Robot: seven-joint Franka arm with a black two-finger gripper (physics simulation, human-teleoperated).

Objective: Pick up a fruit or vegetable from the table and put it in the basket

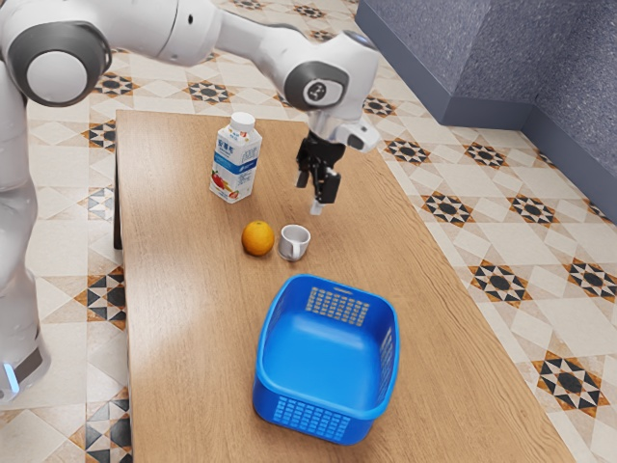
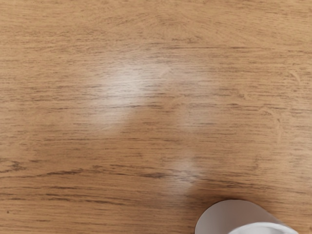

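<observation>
Above the table, my gripper (image 1: 308, 194) hangs open with its two fingertips apart and nothing between them. The orange (image 1: 257, 238) rests on the wooden table (image 1: 193, 318), lower in the exterior view than the gripper and toward that view's left. The blue basket (image 1: 328, 355) stands upright with a bare floor inside, on the far side of the orange and cup from the gripper. In the wrist view bare wood (image 2: 146, 107) lies under my hand.
A small white cup (image 1: 294, 243) stands right beside the orange, and the cup (image 2: 229, 217) is partly visible at the wrist view's edge. A tall milk carton (image 1: 235, 160) stands toward the exterior view's left of the gripper. Patterned floor (image 1: 501, 280) borders the table.
</observation>
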